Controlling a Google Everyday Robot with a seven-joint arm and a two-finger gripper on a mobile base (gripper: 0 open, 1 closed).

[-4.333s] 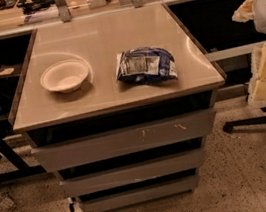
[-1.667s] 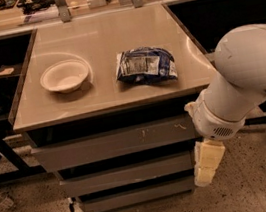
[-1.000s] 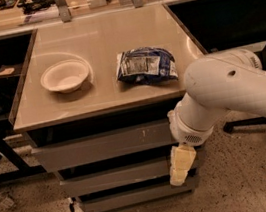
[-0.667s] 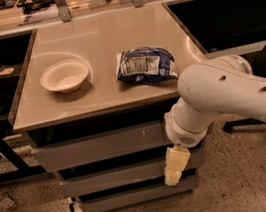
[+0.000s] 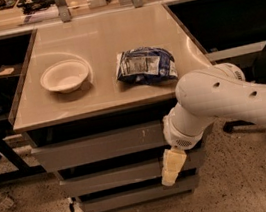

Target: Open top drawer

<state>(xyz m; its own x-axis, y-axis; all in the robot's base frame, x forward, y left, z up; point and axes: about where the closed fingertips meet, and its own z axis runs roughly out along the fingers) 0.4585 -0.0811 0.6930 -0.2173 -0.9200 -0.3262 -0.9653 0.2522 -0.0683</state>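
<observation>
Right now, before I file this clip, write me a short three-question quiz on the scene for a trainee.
1. Fill in: in the picture, the white bowl sits to the ___ of the blue bag.
2. True or false: the top drawer is already pulled out.
3. Where is the tool? A in the bowl; B low in front of the drawer fronts, towards their right end, below the top drawer; C on the bag.
Key: 1 left; 2 false; 3 B.
</observation>
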